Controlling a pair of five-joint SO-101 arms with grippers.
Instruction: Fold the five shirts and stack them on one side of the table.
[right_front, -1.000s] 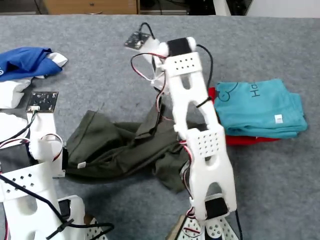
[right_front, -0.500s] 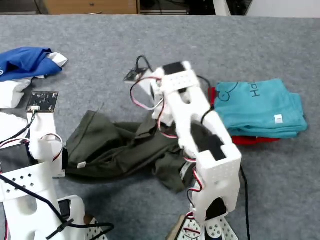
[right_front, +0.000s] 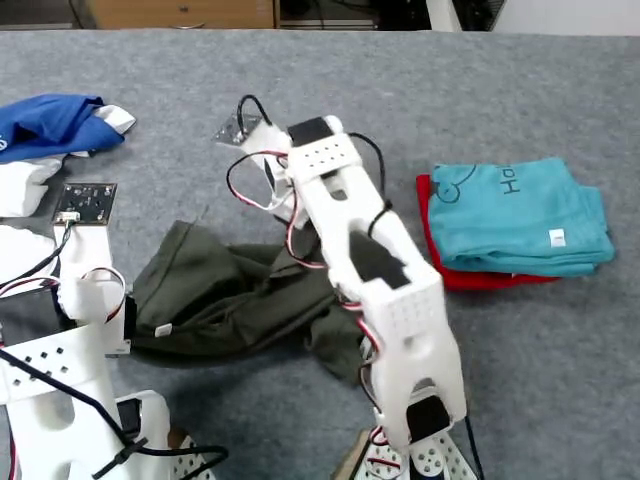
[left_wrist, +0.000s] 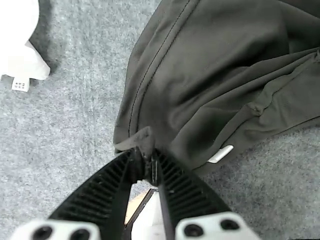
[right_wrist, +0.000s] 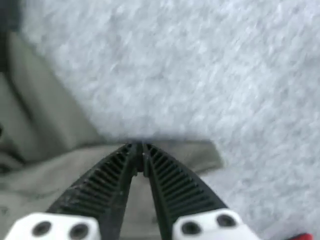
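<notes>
The dark green shirt (right_front: 215, 290) lies crumpled in the middle of the grey table (right_front: 180, 70), and we hold it in two places. Our left gripper (left_wrist: 144, 159) is clamped on a fold at its left edge, and our right gripper (right_wrist: 140, 148) is pinched on a hem at its far side. Over the last second our right arm has swung leftwards, away from the folded teal shirt (right_front: 520, 215) stacked on the red shirt (right_front: 478, 278). Our left arm has stayed put. The blue shirt (right_front: 50, 120) and the white shirt (right_front: 20, 185) lie at the table's left edge.
</notes>
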